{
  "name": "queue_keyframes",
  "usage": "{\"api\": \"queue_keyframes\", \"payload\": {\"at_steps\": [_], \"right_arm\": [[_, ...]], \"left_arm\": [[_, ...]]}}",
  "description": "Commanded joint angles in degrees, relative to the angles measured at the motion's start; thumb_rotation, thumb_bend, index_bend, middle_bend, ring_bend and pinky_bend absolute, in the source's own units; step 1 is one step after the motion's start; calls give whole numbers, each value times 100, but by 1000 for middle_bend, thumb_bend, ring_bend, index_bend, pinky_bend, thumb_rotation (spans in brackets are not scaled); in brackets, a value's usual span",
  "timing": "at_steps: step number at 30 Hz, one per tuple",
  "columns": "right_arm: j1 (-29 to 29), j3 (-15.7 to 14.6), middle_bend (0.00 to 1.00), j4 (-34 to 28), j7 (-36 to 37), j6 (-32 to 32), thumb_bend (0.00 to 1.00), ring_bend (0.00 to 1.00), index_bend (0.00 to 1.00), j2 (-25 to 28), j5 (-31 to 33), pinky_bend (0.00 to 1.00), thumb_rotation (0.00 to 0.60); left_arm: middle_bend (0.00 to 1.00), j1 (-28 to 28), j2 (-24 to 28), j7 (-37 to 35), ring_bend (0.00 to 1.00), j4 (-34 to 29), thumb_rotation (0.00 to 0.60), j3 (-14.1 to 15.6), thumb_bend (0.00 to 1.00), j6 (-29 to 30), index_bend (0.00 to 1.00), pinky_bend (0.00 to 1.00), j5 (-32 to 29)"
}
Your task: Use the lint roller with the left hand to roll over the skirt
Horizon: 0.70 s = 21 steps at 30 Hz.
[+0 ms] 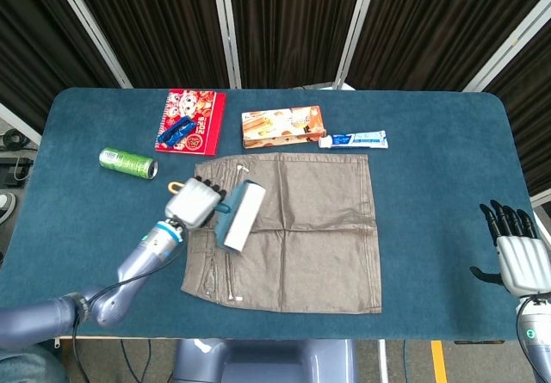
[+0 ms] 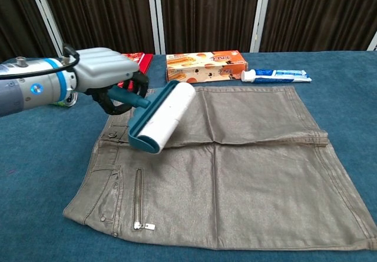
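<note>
Your left hand point(image 2: 103, 68) grips the teal handle of the lint roller point(image 2: 164, 116), fingers curled around it. The roller is over the skirt's point(image 1: 293, 228) upper left area, near the waistband zip. Its long axis runs diagonally: in the head view the near end points toward you and slightly left, the far end up and right. The white sticky drum faces up and right, with the teal guard along its left side. In the chest view the lower end is held above the fabric, not touching it.

The skirt lies flat at the middle of the blue counter point(image 1: 448, 133), waistband to the left, hem to the right. A wide stretch of fabric lies to the right of the roller.

Beyond the skirt's far edge sit a snack box point(image 1: 282, 126) and a toothpaste tube point(image 1: 353, 140), both just beside that edge. A red notebook point(image 1: 191, 121) and a green can point(image 1: 126, 163) lie to the far left.

Your right hand point(image 1: 519, 258) is at the counter's right edge, well apart from the skirt, fingers spread and holding nothing.
</note>
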Motion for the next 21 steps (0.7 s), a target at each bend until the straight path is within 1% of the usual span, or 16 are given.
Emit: {"api": "queue_keyframes", "payload": {"at_steps": [1, 5, 14, 21], "right_arm": [[-1, 28, 0, 5, 70, -28, 0, 0, 0, 40, 60, 0, 600], [-6, 50, 0, 14, 146, -34, 0, 0, 0, 75, 95, 0, 600], [-6, 105, 0, 68, 343, -102, 0, 0, 0, 145, 215, 0, 600], [-8, 105, 0, 118, 427, -142, 0, 0, 0, 165, 242, 0, 600]], "left_arm": [[444, -481, -183, 601, 393, -150, 600, 41, 878, -230, 625, 433, -453], [444, -800, -315, 1082, 393, -208, 600, 143, 881, -203, 626, 434, -864], [445, -1426, -745, 1770, 395, -250, 600, 293, 882, -87, 628, 434, -1371], [453, -1692, -967, 2127, 399, -114, 600, 610, 884, 37, 638, 437, -1611]]}}
